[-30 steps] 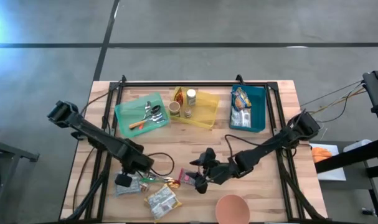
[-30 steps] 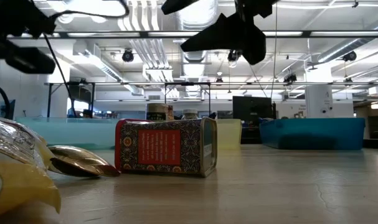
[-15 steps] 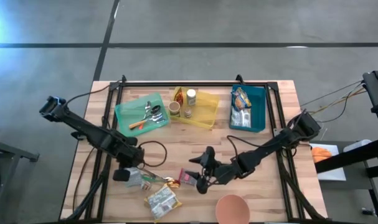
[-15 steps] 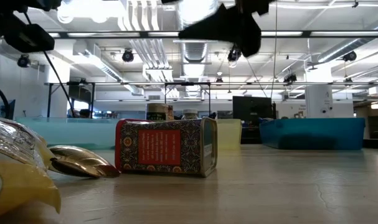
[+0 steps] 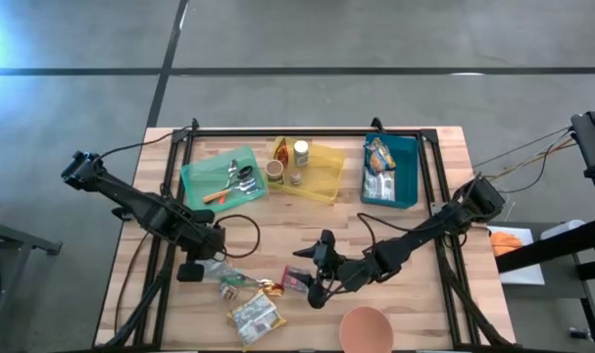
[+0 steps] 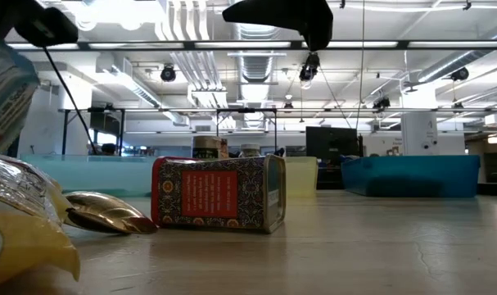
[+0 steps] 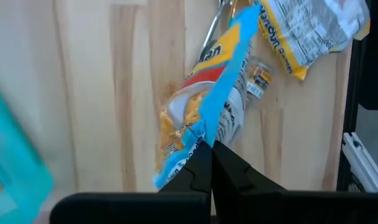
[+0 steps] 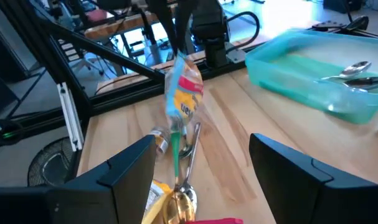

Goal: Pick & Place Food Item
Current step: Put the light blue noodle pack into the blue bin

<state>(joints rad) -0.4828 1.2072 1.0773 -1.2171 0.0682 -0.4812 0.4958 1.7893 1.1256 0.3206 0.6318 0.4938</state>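
Two dark robot arms are working over a wooden surface (image 5: 415, 314). The left gripper (image 7: 210, 152) is pinching the top edge of a blue and yellow snack bag (image 7: 201, 118), its fingers closed tight on the seam, and the snack bag is hanging straight down below the gripper, clear of the surface. In the right wrist view the same snack bag (image 8: 182, 93) is dangling in the air. Just beyond the hanging snack bag, a crinkled packet with printed text (image 7: 313, 28) is lying flat on the surface. The right gripper (image 5: 312, 277) is hovering over the surface a little way from the left gripper, its fingers spread apart and holding nothing. Directly under the right gripper a small red patterned tin (image 6: 219, 195) is lying on its side, with a golden spoon (image 6: 105, 213) resting beside it. A pink bowl (image 5: 366, 328) is sitting near the right gripper, at the surface's edge. Well away from both grippers, three trays are standing in a row: a green tray (image 5: 194, 176) holding spoons, a yellow tray (image 5: 326, 167) holding small jars, and a blue tray (image 5: 410, 162) holding food packets.
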